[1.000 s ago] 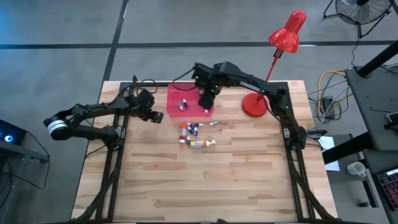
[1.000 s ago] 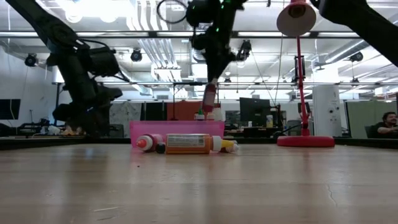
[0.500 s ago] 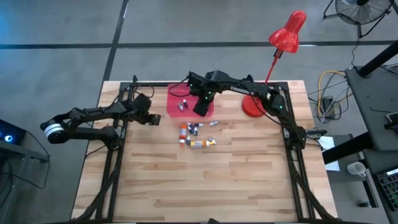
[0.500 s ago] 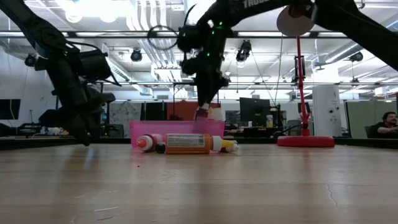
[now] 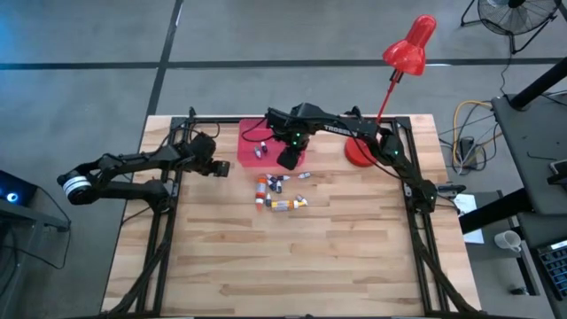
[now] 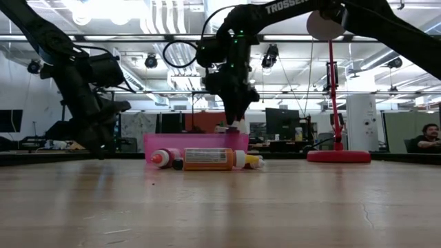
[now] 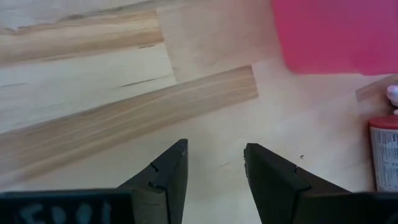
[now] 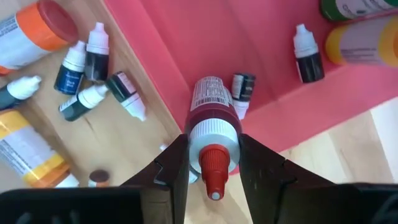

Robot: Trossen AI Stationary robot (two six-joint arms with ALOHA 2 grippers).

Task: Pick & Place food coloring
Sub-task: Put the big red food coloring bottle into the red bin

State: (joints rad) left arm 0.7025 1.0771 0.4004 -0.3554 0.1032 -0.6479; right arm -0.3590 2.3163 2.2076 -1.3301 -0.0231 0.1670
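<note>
The food coloring bottles are small droppers. A dark red one (image 8: 211, 102) with a white collar and red nozzle stands upright in my right gripper (image 8: 212, 146), which points down over the near right part of the flat pink-red tray (image 5: 257, 133). A few bottles (image 8: 308, 59) lie in the tray. Several more (image 5: 279, 190) lie on the wood just in front of it. My left gripper (image 7: 214, 165) hangs open and empty over bare wood left of the tray (image 5: 217, 166). My right gripper pinches the dark red bottle at its white collar (image 8: 211, 132), just below the nozzle, between its two fingers (image 8: 171, 168). The fingers come from above, pointing down. The bottle stays upright, nozzle up, base down at the tray; whether the base touches the tray I cannot tell.
A red desk lamp (image 5: 363, 151) stands at the table's far right, close to my right arm. A larger orange bottle (image 6: 207, 159) lies on its side in front of the tray wall (image 6: 196, 141). The near half of the table (image 5: 292, 266) is bare wood.
My right gripper has come down toward the tray with the dark red bottle still upright in its fingers, and has shifted a little toward the table's near left. The bottle has sunk from well above the tray's wall to its level.
</note>
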